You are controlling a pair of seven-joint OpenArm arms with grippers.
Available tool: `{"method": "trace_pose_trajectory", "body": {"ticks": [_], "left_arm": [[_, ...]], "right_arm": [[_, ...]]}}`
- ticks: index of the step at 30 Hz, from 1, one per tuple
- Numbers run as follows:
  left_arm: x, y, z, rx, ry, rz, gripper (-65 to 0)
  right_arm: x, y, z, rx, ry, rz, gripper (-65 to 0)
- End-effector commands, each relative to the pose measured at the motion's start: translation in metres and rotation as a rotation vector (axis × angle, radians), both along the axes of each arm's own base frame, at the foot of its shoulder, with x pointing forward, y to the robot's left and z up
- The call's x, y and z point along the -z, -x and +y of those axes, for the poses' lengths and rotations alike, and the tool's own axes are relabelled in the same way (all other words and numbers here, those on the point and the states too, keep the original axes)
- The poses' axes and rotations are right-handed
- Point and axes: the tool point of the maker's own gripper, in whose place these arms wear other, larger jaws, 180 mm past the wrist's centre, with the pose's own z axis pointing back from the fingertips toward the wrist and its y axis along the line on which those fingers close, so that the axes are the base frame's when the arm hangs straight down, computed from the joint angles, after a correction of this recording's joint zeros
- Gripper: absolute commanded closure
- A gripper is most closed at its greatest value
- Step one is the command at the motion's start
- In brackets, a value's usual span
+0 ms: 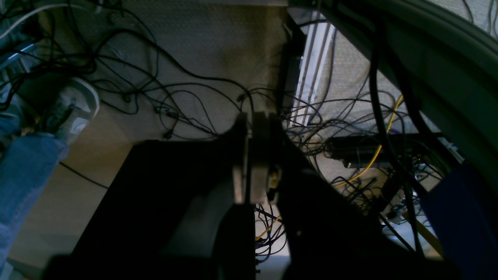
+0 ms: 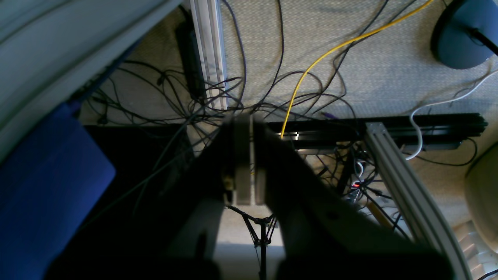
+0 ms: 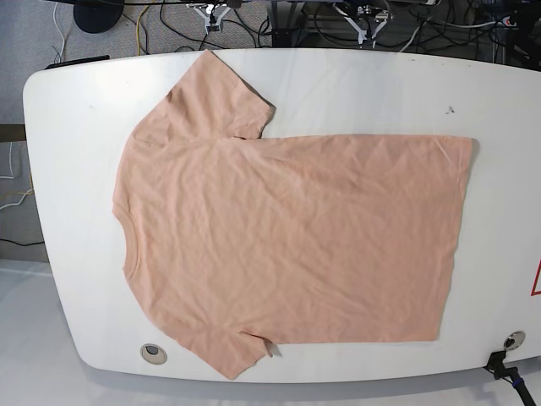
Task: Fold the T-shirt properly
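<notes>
The peach T-shirt [image 3: 287, 237] lies spread flat on the white table [image 3: 68, 110], plain side up. Its collar is at the left, its hem at the right, and one sleeve points to the far edge and one to the near edge. No print shows. Both arms hang beyond the table's far edge, away from the shirt. My left gripper [image 1: 250, 120] is shut and empty over the floor, and shows small in the base view [image 3: 368, 21]. My right gripper [image 2: 244, 118] is also shut and empty, and shows small in the base view [image 3: 211, 13].
Tangled black cables [image 1: 175, 101] and a yellow cable [image 2: 311, 66] cover the carpet under the grippers. Aluminium frame rails [image 2: 404, 186] stand there. A person's jeans leg and shoe [image 1: 70, 109] are at the left. The table has round holes [image 3: 152, 352] near its front edge.
</notes>
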Motion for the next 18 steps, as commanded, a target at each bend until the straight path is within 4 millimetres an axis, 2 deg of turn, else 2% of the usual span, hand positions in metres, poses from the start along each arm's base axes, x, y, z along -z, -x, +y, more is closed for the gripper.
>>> {"method": "trace_pose_trajectory", "body": {"ticks": [1, 18], "left_arm": [[0.0, 0.0032, -0.0006, 0.006, 0.0, 0.003, 0.0], [0.0, -0.0006, -0.0002, 0.009, 0.0, -0.013, 0.0]], "right_arm": [[-0.0006, 0.0069, 0.0026, 0.01, -0.008, 0.018, 0.0], [-0.0011, 0.0114, 0.007, -0.001, -0.013, 0.031, -1.8]]}}
